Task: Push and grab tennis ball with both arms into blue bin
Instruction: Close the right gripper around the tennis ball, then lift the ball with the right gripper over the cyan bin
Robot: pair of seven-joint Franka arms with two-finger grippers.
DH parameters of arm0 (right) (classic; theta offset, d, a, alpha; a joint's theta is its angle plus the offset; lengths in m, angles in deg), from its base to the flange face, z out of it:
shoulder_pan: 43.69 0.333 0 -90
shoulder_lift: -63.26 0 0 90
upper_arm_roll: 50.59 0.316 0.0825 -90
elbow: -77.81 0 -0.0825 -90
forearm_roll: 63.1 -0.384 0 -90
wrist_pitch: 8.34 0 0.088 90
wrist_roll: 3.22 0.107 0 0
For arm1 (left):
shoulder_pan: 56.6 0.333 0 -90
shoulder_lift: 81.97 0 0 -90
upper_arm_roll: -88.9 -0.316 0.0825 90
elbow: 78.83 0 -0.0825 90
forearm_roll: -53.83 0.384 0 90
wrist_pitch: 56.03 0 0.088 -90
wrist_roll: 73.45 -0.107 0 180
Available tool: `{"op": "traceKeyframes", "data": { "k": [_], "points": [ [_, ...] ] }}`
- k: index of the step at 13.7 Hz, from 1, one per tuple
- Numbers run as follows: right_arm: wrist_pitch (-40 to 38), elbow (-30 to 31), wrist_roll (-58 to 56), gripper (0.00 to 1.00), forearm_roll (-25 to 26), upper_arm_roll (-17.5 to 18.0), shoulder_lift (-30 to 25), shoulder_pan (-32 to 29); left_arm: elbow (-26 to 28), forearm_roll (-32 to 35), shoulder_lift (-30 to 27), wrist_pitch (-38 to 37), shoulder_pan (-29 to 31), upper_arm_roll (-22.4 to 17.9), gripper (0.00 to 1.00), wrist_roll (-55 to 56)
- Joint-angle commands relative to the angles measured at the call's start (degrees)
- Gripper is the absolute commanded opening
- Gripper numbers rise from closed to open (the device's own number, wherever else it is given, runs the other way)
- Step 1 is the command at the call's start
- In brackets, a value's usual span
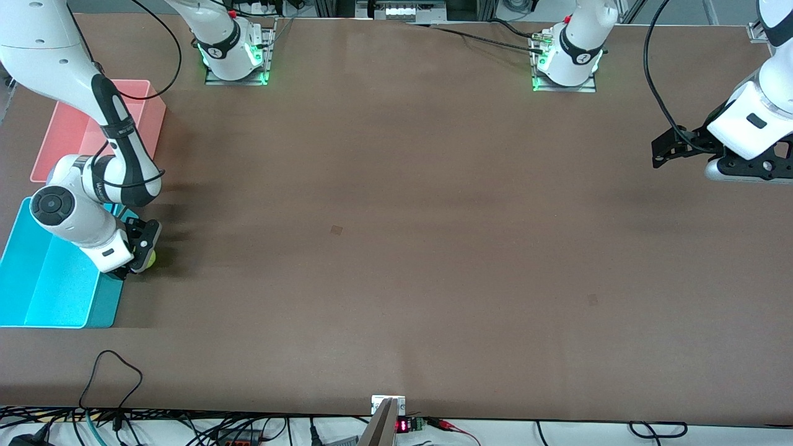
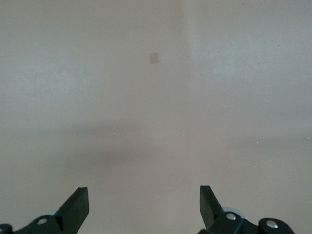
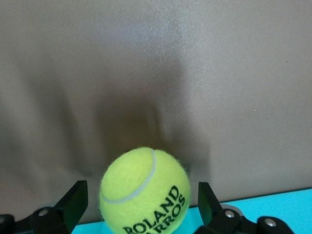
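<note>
So the tennis ball (image 1: 150,259) sits right at the blue bin (image 1: 37,291), touching or just beside its rim on the side toward the left arm's end of the table. The right gripper (image 1: 141,254) is down around it, fingers spread with the ball between them and a gap showing on each side in the right wrist view, so it isn't pinched. A ball has no real long axis, but the dark "ROLAND" lettering on it (image 3: 145,191) faces the wrist camera, and a strip of the bin's cyan (image 3: 273,202) shows just under it. A pink bin (image 1: 74,133) lies next to the blue bin, farther from the front camera. The left gripper (image 1: 666,148) waits, spread open, well apart from the blue bin, over bare brown table (image 1: 396,248).
</note>
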Motion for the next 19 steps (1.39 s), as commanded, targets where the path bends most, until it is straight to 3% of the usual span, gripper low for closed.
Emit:
{"op": "traceKeyframes", "data": {
  "k": [1, 2, 3, 5, 8, 9, 13, 15, 19],
  "points": [
    [1.3, 0.2, -0.3, 1.00, 1.1, 1.1, 0.3, -1.5, 0.6, -1.1, -1.2, 0.0, 0.1, 0.1, 1.00, -1.2],
    [1.4, 0.2, -0.1, 1.00, 1.1, 1.1, 0.3, -1.5, 0.5, -1.1, -1.2, 0.0, 0.1, 0.1, 1.00, -1.2],
    [1.4, 0.2, -0.1, 0.86, 1.1, 1.1, 0.3, -1.5, 0.5, -1.1, -1.1, 0.0, 0.1, 0.1, 1.00, -1.2],
    [1.4, 0.2, 0.1, 0.47, 1.0, 1.1, 0.3, -1.5, 0.6, -1.1, -1.2, 0.0, 0.1, 0.1, 1.00, -1.2],
    [1.4, 0.2, 0.5, 0.08, 0.9, 1.1, 0.2, -1.5, 0.6, -1.1, -1.2, 0.0, 0.1, 0.1, 1.00, -1.2],
    [1.4, 0.2, 0.6, 0.00, 0.8, 1.1, 0.2, -1.6, 0.5, -1.1, -1.2, 0.0, 0.1, 0.1, 1.00, -1.2],
    [-0.5, 0.6, 11.3, 0.00, 0.2, 2.7, -4.1, -1.0, 0.5, -1.1, -1.2, 0.0, 0.1, 0.1, 1.00, -1.3],
    [-6.3, 0.6, 20.0, 0.00, 0.1, 4.4, -9.0, -0.4, 0.5, -1.1, -1.2, 0.0, 0.1, 0.1, 1.00, -1.3],
    [-15.3, 0.2, 34.0, 0.00, -1.6, 4.5, -17.8, -0.3, 0.5, -1.1, -1.2, 0.0, 0.1, 0.1, 1.00, -1.3]
  ]
}}
